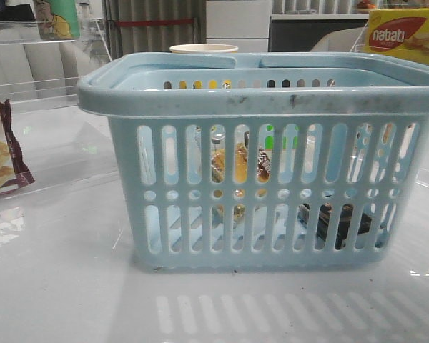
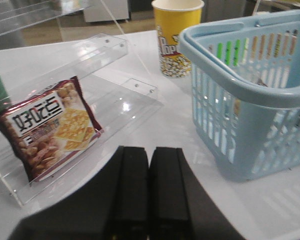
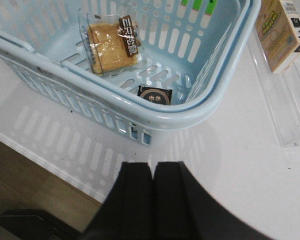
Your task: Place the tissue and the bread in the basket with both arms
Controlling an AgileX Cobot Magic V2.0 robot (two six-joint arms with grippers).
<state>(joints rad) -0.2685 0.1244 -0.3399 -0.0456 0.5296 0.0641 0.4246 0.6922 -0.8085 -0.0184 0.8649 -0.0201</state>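
The light-blue slotted basket (image 1: 272, 93) stands in the middle of the table; it also shows in the left wrist view (image 2: 250, 95) and the right wrist view (image 3: 140, 112). The bread packet (image 3: 111, 45) lies on the basket floor, and shows through the slots in the front view (image 1: 232, 163). The dark tissue pack (image 3: 155, 95) lies in a basket corner, also seen through the slots (image 1: 336, 223). My left gripper (image 2: 149, 150) is shut and empty, beside the basket. My right gripper (image 3: 152, 165) is shut and empty, outside the basket's rim. Neither gripper shows in the front view.
A maroon-edged cracker bag (image 2: 50, 127) lies on a clear acrylic stand (image 2: 110, 65) left of the basket. A yellow popcorn cup (image 2: 177, 35) stands behind the basket. A yellow box (image 3: 282, 30) lies right of the basket. The table's front edge (image 3: 40, 160) is near my right gripper.
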